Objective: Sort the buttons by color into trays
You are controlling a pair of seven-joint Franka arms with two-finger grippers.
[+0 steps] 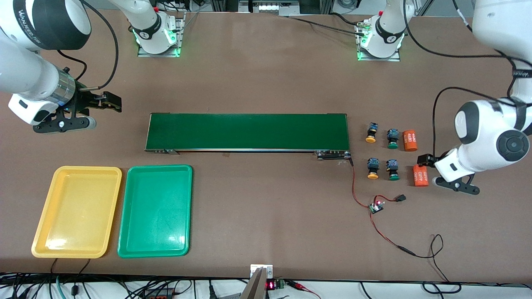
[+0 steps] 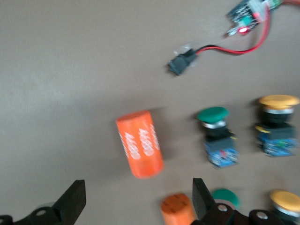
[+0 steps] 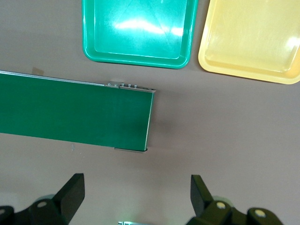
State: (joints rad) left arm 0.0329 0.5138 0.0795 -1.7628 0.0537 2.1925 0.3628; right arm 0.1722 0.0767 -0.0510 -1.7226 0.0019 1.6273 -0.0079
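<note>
Yellow and green trays lie nearest the front camera, side by side and almost touching, toward the right arm's end of the bench (image 1: 266, 249). Yellow tray (image 1: 77, 211) sits at the outer end, green tray (image 1: 156, 211) beside it toward the middle; both hold nothing.

Toward the left arm's end, a small circuit board (image 1: 376, 206) with a red light lies on the bench with red and black wires trailing from it.

Farther off stand the four buttons in two rows of two, all on the bench, caps toward the front camera. In the nearer row, one orange button (image 1: 373, 168) sits beside one green button (image 1: 392, 170), with an orange cylinder (image 1: 420, 175) just beside that. In the farther row, a second orange button (image 1: 371, 132) and second green button (image 1: 392, 138) stand next to another orange cylinder (image 1: 409, 140).

A dark-green belt (image 1: 247, 132) runs along the middle of the bench, level with the farther row.

Left pincer (image 1: 455, 182) hangs low just beside the nearer cylinder, its fingers (image 2: 74, 201) apart and holding nothing. Right pincer (image 1: 70, 118) hovers over bare bench off the belt's end, farther than the trays, fingers (image 3: 72, 192) apart and empty too.
</note>
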